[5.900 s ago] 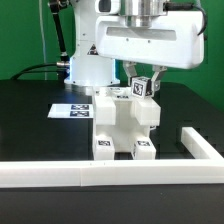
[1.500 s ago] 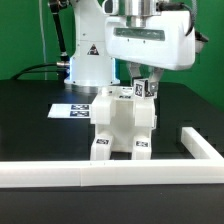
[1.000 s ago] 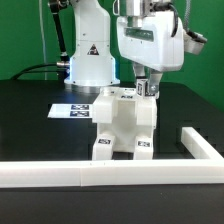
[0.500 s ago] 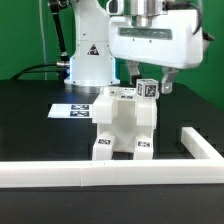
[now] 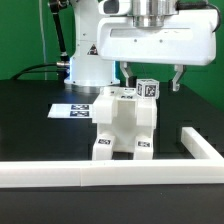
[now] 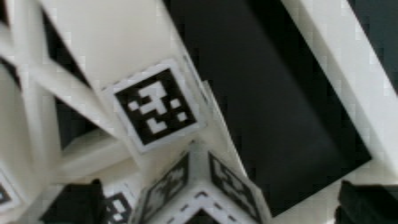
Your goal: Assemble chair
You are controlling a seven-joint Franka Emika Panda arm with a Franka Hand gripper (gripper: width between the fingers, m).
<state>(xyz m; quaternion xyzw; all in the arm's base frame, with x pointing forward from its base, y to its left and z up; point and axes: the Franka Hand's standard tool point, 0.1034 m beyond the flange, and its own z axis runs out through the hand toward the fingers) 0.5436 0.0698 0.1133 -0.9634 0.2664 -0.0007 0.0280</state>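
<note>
The white chair (image 5: pixel 122 125) stands upright on the black table, with tags on its feet and top. A small white tagged piece (image 5: pixel 148 90) sits on its top, towards the exterior view's right. My gripper (image 5: pixel 152 80) hovers right over it, open, one finger (image 5: pixel 127 78) on each side of the piece and apart from it. In the wrist view the tagged chair panels (image 6: pixel 157 105) fill the left of the picture. The small piece (image 6: pixel 222 190) sits between the dark fingertips (image 6: pixel 68 205), with the gripper (image 6: pixel 214 208) open around it.
The marker board (image 5: pixel 75 108) lies flat on the table behind the chair at the exterior view's left. The low white border rail (image 5: pixel 100 176) runs along the front and turns back at the right (image 5: pixel 200 146). The robot base (image 5: pixel 88 62) stands behind.
The gripper has turned about its vertical axis above the small piece, and its fingers have spread apart and let the piece go. The chair has turned slightly.
</note>
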